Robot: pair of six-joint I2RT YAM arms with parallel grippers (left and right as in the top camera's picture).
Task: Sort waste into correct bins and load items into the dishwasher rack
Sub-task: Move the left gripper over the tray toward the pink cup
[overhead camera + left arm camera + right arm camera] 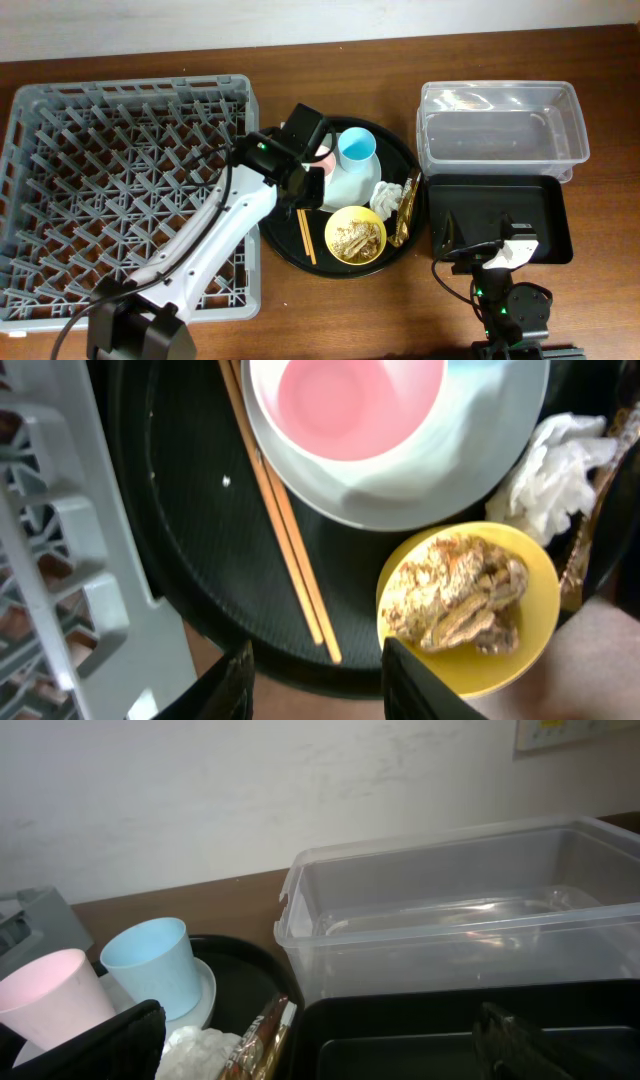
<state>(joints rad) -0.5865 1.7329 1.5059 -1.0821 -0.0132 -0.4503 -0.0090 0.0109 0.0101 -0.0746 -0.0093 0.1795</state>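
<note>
The round black tray [290,250] holds a pale plate [345,190] with a pink cup [322,157] and a light-blue cup [357,148], wooden chopsticks [306,236], a yellow bowl [356,235] of beige food scraps [455,592], a white napkin [386,194] and a gold wrapper [405,210]. My left gripper [305,185] hangs open over the chopsticks [285,530], empty; the pink cup [345,400] is just ahead of it. My right gripper [470,250] is open and empty over the black rectangular tray [500,205]. The clear tub [500,125] stands behind that tray. The grey rack [125,190] is at the left.
The rack's wall [60,560] lies close to the left of the round tray's rim. In the right wrist view the clear tub [460,920] rises ahead, with the light-blue cup [150,965], pink cup [50,995], napkin [200,1050] and wrapper [262,1035] to the left.
</note>
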